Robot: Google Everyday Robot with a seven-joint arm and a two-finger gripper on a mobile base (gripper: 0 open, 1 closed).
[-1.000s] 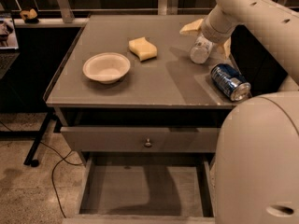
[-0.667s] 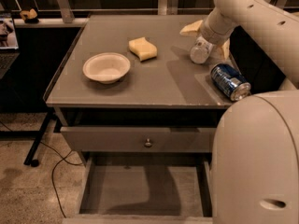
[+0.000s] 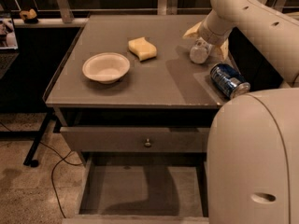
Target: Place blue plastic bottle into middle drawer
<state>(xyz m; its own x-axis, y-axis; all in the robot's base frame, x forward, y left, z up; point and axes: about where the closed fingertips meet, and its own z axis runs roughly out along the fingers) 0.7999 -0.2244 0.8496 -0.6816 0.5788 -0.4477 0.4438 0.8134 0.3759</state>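
Blue plastic bottle point(image 3: 200, 52) on tabletop point(image 3: 163, 80), label unreadable, jaws at it

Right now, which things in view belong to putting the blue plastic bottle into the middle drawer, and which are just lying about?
Job: blue plastic bottle on the cabinet top; gripper, down at the bottle; middle drawer, pulled open below.
Lying about: white bowl; yellow sponge; blue drink can; closed drawer front with knob.
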